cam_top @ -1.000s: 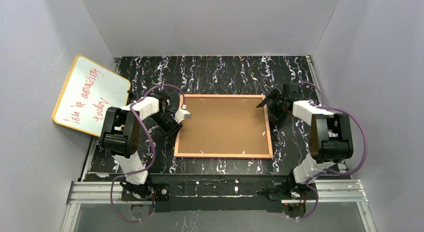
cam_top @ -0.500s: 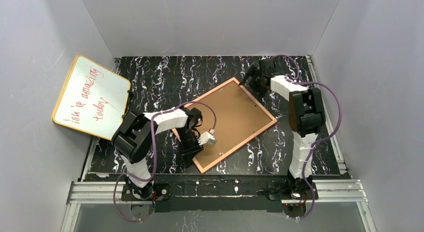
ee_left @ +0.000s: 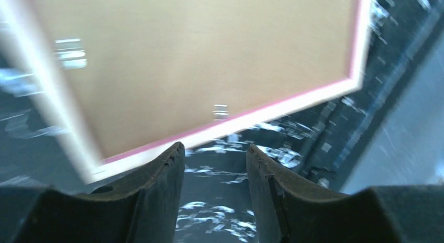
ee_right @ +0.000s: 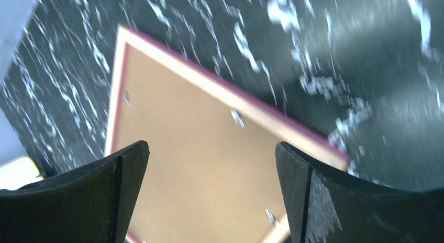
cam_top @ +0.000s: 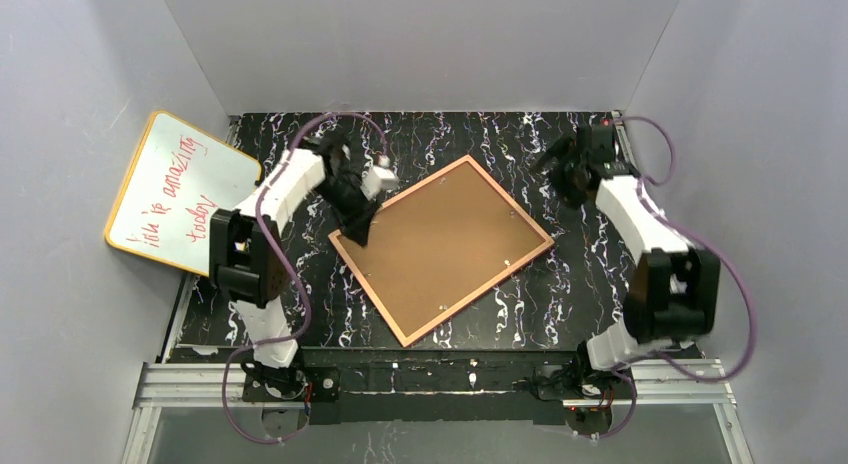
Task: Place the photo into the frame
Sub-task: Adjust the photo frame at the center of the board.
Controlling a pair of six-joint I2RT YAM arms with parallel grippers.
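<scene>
**mik:** Going left to right in the top view, we've got the whiteboard (cam_top: 185,189), yellow rim and red scribble, out at 9 o'clock. It's off the edge of the black marbled surface (cam_top: 450,134) and up against the side wall.

**jo:** Yep. Next along we see the left pincer (cam_top: 360,224), right at the 9 o'clock corner of the frame (cam_top: 510,199). In its wrist view the fingers (ee_left: 157,190) sit partly apart with only bare surface between them. So we'd call it open and holding nothing. Whether it touches the rim, we can't tell.

**mik:** The frame itself lies flat mid-surface, face down, turned like a diamond with corners at 12, 3, 6 and 9. We see the thin pink rim. The brown backing board (cam_top: 440,246) fills it, with little metal tabs (ee_right: 236,117) near the edges.

**jo:** Furthest right is the right pincer (cam_top: 556,170), at about 2 o'clock from the frame's middle. It's clear of the frame and over bare surface. Its wrist view shows the jaws spread wide with nothing in them, and we can see the frame lying beyond them.
</scene>
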